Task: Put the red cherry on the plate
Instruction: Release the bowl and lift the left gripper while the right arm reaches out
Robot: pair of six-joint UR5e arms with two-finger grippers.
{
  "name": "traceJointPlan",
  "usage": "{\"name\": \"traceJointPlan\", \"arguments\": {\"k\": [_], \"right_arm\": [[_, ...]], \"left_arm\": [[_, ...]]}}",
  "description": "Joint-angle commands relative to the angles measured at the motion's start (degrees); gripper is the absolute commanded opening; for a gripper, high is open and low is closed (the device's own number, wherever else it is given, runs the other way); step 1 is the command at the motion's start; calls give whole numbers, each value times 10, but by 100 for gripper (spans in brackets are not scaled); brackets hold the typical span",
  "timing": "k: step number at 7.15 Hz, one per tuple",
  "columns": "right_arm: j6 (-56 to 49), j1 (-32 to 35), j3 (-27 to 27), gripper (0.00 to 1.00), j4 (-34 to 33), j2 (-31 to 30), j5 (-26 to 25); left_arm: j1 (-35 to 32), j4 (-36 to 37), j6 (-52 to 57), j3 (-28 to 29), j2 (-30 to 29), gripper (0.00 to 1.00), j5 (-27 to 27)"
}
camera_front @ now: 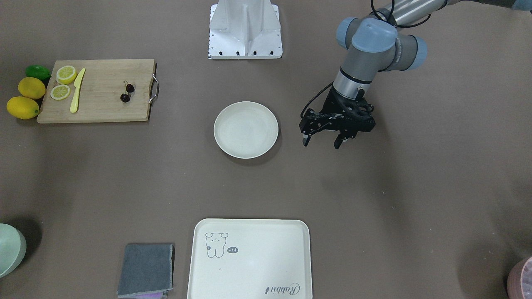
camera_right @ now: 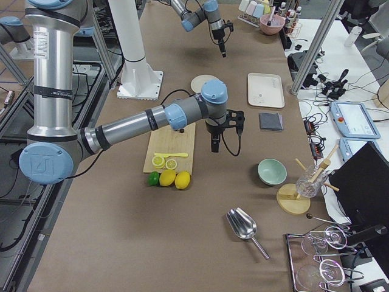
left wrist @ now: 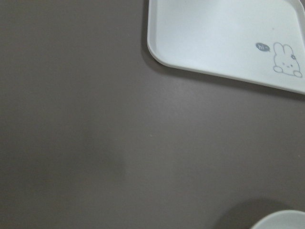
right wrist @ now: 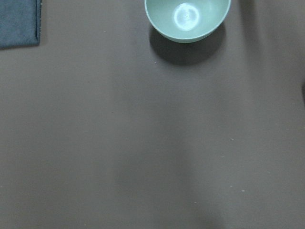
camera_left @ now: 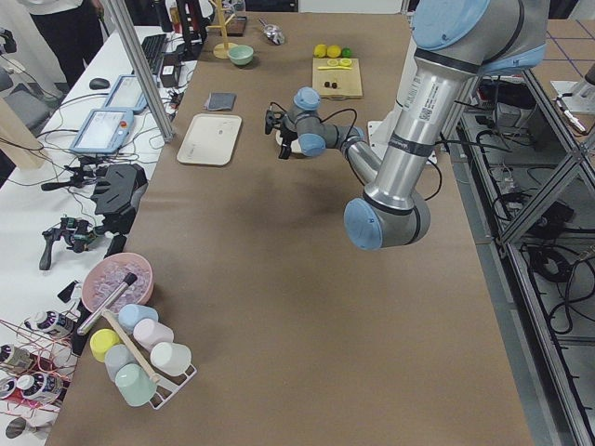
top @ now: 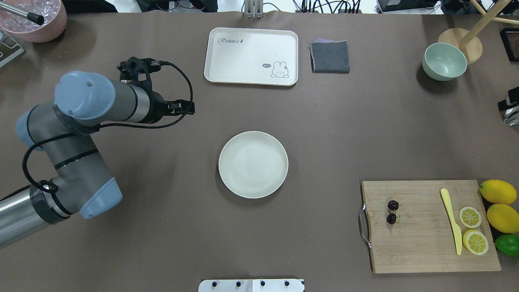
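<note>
The red cherry (camera_front: 125,98) (top: 393,205), a pair of tiny dark fruits, lies on the wooden cutting board (camera_front: 104,106) near its metal handle. The round cream plate (camera_front: 246,129) (top: 253,164) sits empty at the table's middle. My left gripper (camera_front: 323,142) hangs open and empty above the table beside the plate, far from the cherry. The left wrist view catches only the plate's rim (left wrist: 281,220) and part of a tray. My right gripper (camera_right: 213,145) shows only in the exterior right view, above the table past the board; it is open.
On the board lie lemon slices (top: 470,217) and a yellow knife (top: 452,219); whole lemons (top: 498,191) and a lime (top: 507,245) lie beside it. A rabbit tray (top: 227,61), grey cloth (top: 330,56), mint bowl (top: 444,61) and pink bowl (top: 34,20) line the far edge.
</note>
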Motion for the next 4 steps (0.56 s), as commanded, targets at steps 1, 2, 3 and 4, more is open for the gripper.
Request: {"name": "traceJointPlan", "arguments": {"k": [1, 2, 3, 4], "right_arm": [[166, -97, 3, 100, 110, -21, -43], [225, -154, 23, 100, 110, -21, -88], [275, -198, 46, 100, 109, -22, -105], [324, -250, 73, 100, 109, -32, -134]], "left_arm": [[-40, 0, 39, -8, 27, 98, -12], [-45, -4, 41, -4, 33, 98, -6], [-46, -6, 58, -4, 44, 98, -6], [-46, -10, 89, -6, 58, 98, -12]]}}
